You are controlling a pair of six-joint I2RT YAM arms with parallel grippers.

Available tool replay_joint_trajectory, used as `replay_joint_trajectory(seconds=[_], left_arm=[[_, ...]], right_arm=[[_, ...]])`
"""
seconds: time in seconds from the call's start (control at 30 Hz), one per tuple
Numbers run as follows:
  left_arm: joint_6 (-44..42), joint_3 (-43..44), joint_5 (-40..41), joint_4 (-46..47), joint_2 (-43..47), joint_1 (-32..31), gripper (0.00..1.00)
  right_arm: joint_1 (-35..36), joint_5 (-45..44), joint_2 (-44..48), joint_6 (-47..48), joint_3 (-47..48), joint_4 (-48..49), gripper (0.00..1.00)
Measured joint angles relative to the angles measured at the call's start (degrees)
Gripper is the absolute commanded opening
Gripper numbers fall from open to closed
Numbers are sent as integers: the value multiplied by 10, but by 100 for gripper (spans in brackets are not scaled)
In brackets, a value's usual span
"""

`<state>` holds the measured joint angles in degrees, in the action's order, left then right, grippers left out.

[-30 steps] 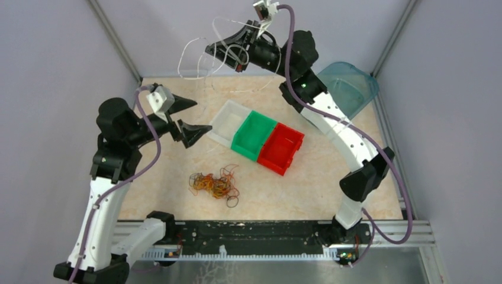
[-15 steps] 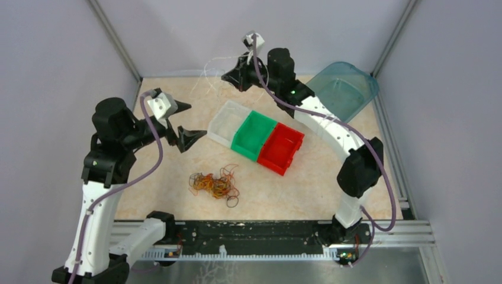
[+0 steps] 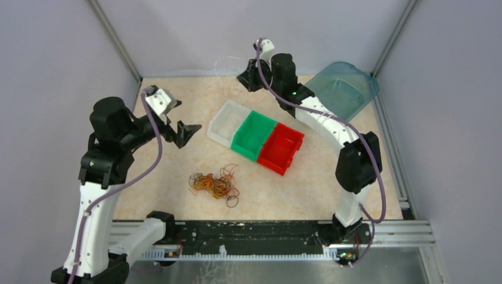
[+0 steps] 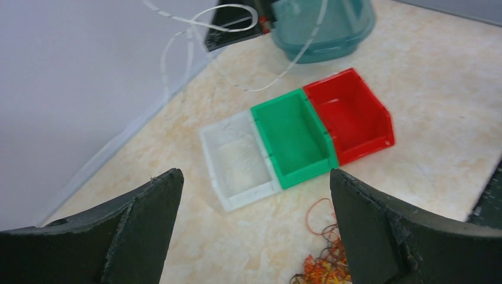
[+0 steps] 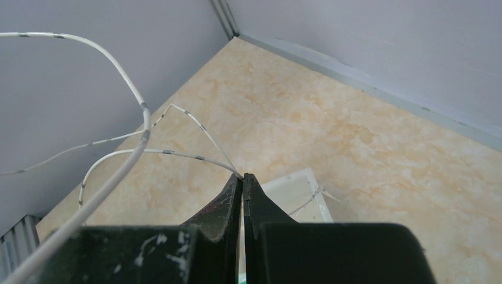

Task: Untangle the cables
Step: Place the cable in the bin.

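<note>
Gaping wide, left claw [image 4: 254, 177]; only the wrist view shows right claw [image 5: 243, 176] pinching white cable [image 5: 142, 134].

No legible text, label, brand, number or sign in any view. The white cable [image 5: 144, 135] pinched at the tips of the right gripper [image 5: 243, 176] and looping off to its left carries short dark bands at intervals. These are plain marks, not characters.

Orange, red, yellow, brown rubber bands [image 3: 214, 185] lie tangled flat; right hand [image 5: 243, 177] pinches a looping white cable [image 5: 145, 118].
</note>
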<state>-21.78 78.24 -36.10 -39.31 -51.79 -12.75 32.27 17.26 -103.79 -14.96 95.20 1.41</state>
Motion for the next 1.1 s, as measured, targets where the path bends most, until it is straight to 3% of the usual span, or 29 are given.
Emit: replay_joint_trajectory(seconds=[0.17, 0.3, 0.63, 1.1], left_arm=[[29, -44, 117, 72, 26, 0, 100], [62, -56, 165, 106, 26, 0, 100], [98, -55, 192, 137, -18, 0, 100], [81, -55, 224, 149, -35, 0, 100]], right_arm=[[-2, -6, 1, 2, -4, 3, 0], [8, -8, 1, 6, -16, 10, 0], [74, -24, -26, 23, -44, 9, 0], [59, -74, -136, -20, -42, -22, 0]])
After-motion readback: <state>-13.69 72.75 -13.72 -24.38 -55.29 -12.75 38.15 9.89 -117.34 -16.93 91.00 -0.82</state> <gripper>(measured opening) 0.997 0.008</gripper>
